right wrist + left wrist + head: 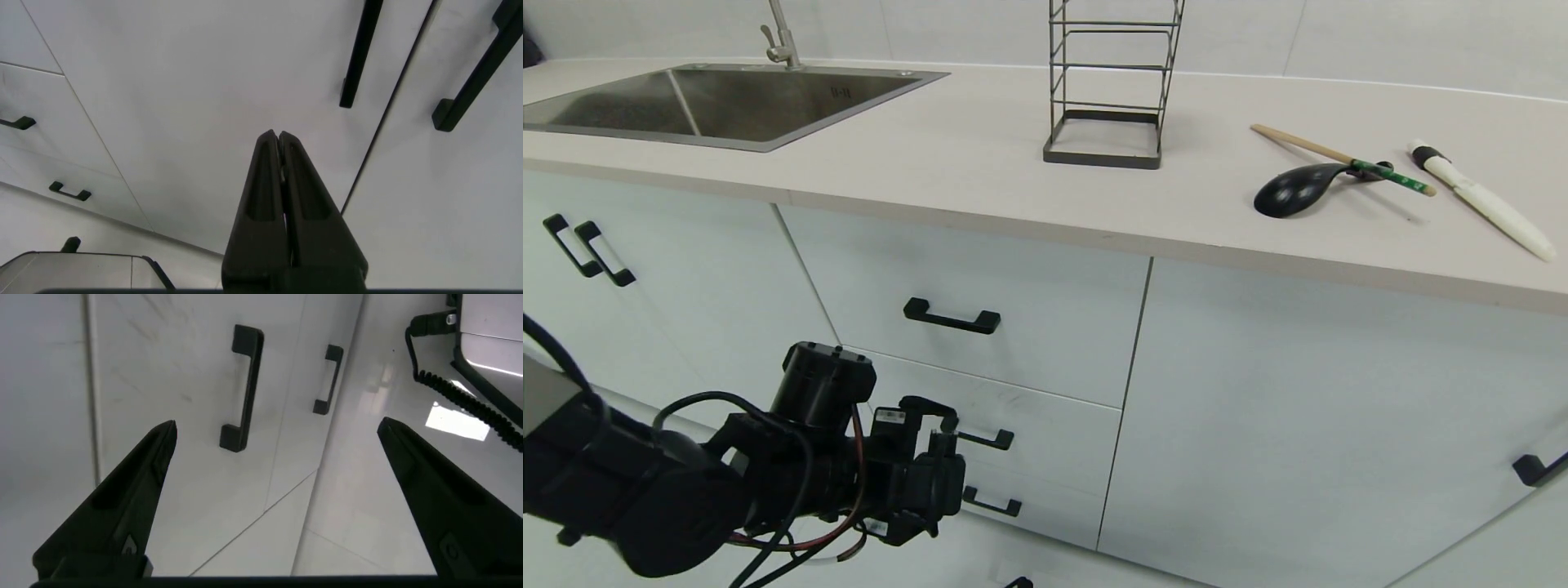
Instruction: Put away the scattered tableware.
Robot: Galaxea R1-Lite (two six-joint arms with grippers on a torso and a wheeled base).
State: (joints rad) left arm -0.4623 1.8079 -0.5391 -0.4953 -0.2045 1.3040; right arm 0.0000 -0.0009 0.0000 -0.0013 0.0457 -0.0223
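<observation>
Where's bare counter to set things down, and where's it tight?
Free: countertop between sink and wire rack; also between rack and black spoon. Crowded: right end, where a chopstick crosses the spoon's handle and a white-handled utensil lies beside them.

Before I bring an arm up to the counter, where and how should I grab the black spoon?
Probably the handle's neck, just behind the bowl of the black spoon. It is the narrow part, and the chopstick lies across the handle's far end, so stay clear of that. Come straight down from above, closing across the handle.
</observation>
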